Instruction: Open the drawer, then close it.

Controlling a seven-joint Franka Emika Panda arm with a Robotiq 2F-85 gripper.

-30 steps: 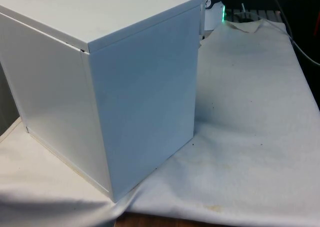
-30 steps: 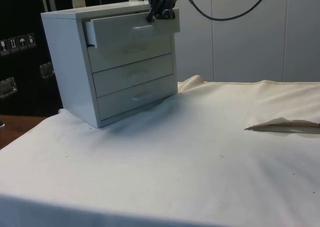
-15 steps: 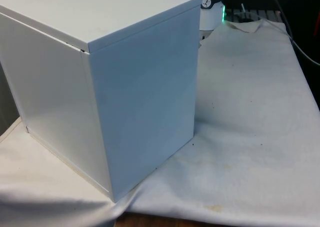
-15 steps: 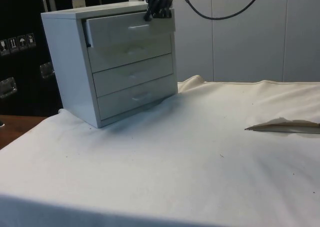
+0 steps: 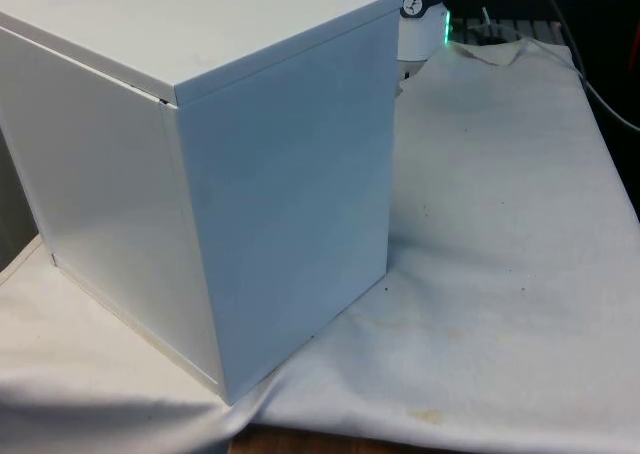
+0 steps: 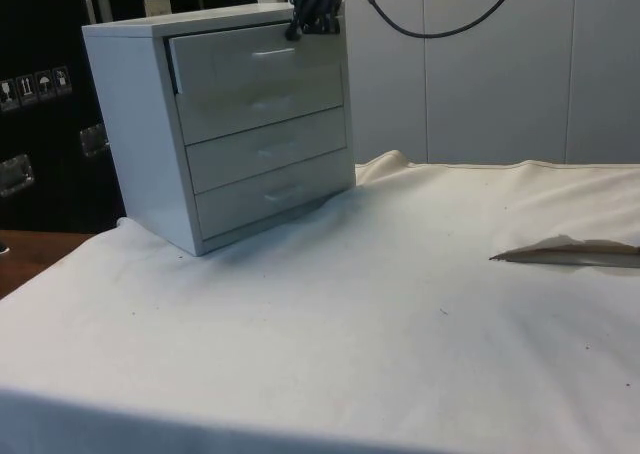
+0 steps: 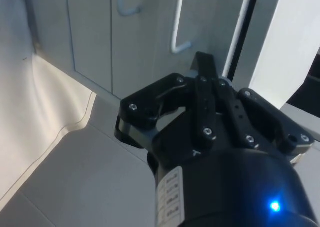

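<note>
While your gripper (image 6: 303,29) is pressing against the top drawer (image 6: 255,57), that drawer is sitting slightly proud of the chest (image 6: 135,124). Fingers are looking pressed together, gripping nothing.

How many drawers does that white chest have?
4, stacked on the chest front: the top drawer, nearly shut with the hand at its upper corner, the second, the third, and the bottom.
</note>
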